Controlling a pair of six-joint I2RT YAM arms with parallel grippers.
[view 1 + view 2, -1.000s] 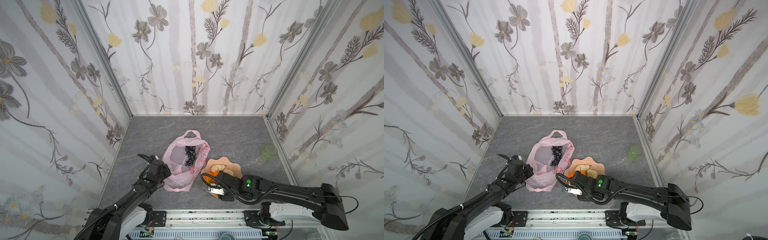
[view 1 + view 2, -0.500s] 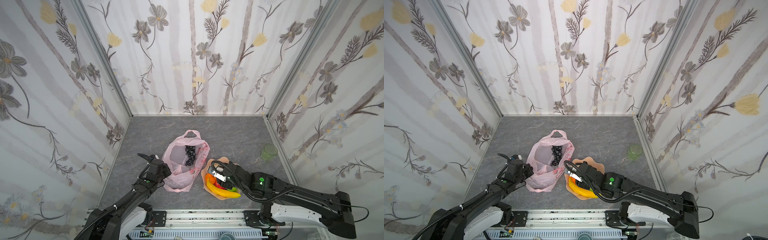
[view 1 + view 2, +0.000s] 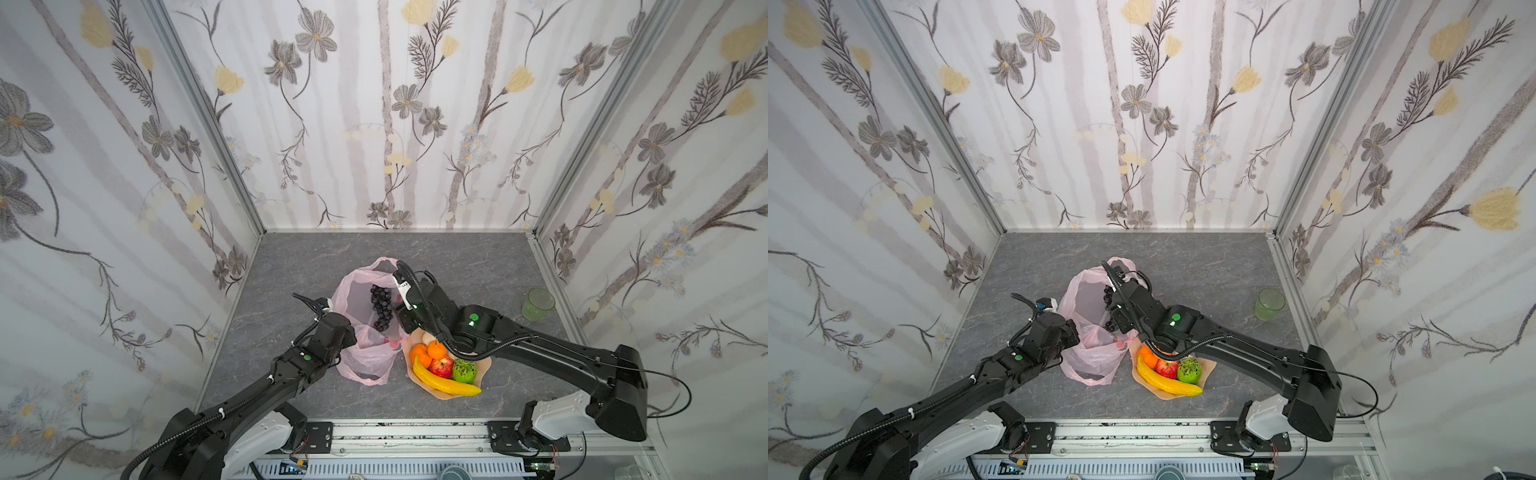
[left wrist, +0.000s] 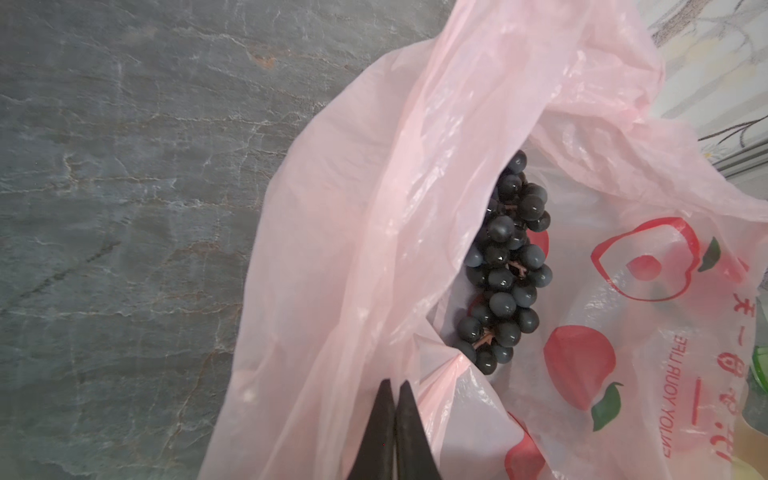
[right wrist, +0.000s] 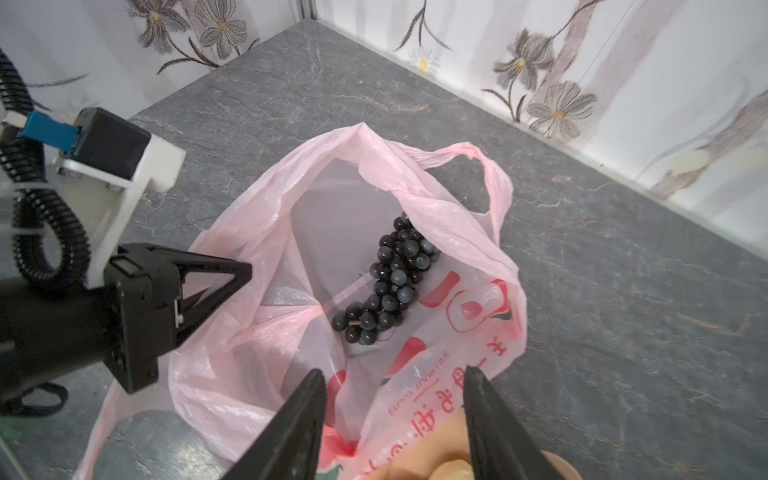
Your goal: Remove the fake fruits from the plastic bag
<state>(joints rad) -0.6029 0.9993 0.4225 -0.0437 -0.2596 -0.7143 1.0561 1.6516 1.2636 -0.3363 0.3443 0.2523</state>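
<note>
Lying beyond spread right fingers [image 5: 299, 419]: grape bunch [image 5: 386, 282].

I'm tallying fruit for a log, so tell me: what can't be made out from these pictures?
- Far part of the plate: covered by the right arm in both top views, so the pale fruits cannot be counted.
- Inside the plastic bag, beside the grape bunch: printed, crumpled film covers it in both wrist views.
- Green cup: too small in top views to see inside.
</note>
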